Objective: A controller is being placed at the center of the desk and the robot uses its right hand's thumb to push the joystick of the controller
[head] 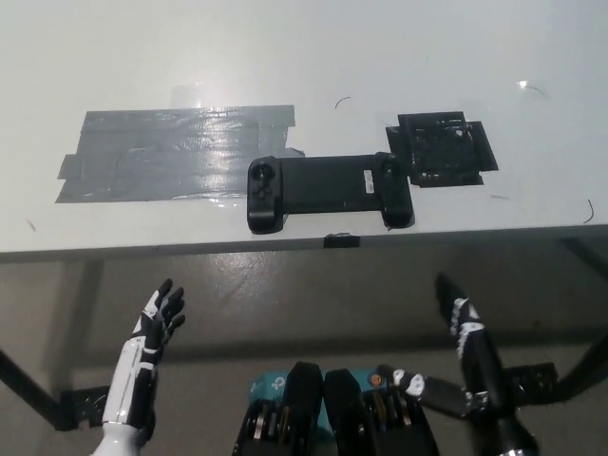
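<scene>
Controller (330, 191) lies flat near the desk's front edge, roughly at the centre of the view, its long body running from nine to three o'clock so both joysticks face up within reach. Going by size: the white desk (285, 52) fills the upper half; a broad patch of grey tape (171, 152) sits at ten o'clock from the controller, touching its left grip; a smaller black taped square (443, 149) sits at two o'clock against its right grip, apparently as anchoring. Below the desk edge, the black right hand (465, 370) hangs at five o'clock, fingers spread, holding nothing, well apart from the joystick (264, 175). The white left hand (142, 366) rests at seven o'clock, fingers apart and empty.
</scene>
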Controlling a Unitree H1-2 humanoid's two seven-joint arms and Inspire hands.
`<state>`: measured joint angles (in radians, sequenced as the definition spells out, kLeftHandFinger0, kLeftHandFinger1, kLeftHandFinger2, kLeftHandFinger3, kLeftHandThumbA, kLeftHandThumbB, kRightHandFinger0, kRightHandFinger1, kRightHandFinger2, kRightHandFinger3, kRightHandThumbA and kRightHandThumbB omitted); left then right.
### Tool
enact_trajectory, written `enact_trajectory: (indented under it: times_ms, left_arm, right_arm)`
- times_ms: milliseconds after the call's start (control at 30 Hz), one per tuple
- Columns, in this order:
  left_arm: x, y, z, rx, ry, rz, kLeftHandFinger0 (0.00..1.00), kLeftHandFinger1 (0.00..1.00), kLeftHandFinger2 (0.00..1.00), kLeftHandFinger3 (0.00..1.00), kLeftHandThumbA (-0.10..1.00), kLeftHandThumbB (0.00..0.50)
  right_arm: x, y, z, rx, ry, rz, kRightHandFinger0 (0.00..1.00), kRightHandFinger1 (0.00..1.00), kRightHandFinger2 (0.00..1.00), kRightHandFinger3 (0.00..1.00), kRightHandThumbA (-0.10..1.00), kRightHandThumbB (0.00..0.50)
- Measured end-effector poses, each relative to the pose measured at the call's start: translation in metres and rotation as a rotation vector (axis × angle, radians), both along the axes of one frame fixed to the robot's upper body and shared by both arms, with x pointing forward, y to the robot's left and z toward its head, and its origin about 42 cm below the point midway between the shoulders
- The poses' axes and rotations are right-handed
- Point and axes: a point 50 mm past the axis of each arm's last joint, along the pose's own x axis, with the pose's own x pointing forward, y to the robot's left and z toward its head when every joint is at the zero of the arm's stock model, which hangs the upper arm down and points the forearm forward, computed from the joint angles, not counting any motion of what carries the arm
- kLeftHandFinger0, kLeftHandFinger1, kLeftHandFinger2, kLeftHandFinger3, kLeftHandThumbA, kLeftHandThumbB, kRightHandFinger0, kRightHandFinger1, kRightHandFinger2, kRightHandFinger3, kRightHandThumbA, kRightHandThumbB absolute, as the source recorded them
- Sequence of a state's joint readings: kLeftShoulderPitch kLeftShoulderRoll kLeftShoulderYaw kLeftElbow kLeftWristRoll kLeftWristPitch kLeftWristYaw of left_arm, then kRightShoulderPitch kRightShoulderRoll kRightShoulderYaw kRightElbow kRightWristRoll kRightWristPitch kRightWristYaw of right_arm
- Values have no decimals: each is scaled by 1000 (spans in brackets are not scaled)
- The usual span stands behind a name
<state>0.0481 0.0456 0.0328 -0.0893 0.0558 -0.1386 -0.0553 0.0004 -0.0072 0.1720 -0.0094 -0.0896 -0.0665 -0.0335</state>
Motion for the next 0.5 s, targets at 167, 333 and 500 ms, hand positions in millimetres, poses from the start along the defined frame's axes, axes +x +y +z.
enact_trajectory:
  times_ms: [167,333,500]
  left_arm:
    - [2,1,-8,-3,6,1,1000,1000,1000,1000,1000,113]
    - [8,4,-15,6,4,-1,1000,1000,1000,1000,1000,144]
    - [11,2,-17,7,-14,-7,1000,1000,1000,1000,1000,132]
  right_arm:
    - [1,3,-9,-2,6,20,1000,1000,1000,1000,1000,248]
    - [1,3,-17,15,21,39,1000,1000,1000,1000,1000,258]
    - [3,0,-17,25,12,52,1000,1000,1000,1000,1000,243]
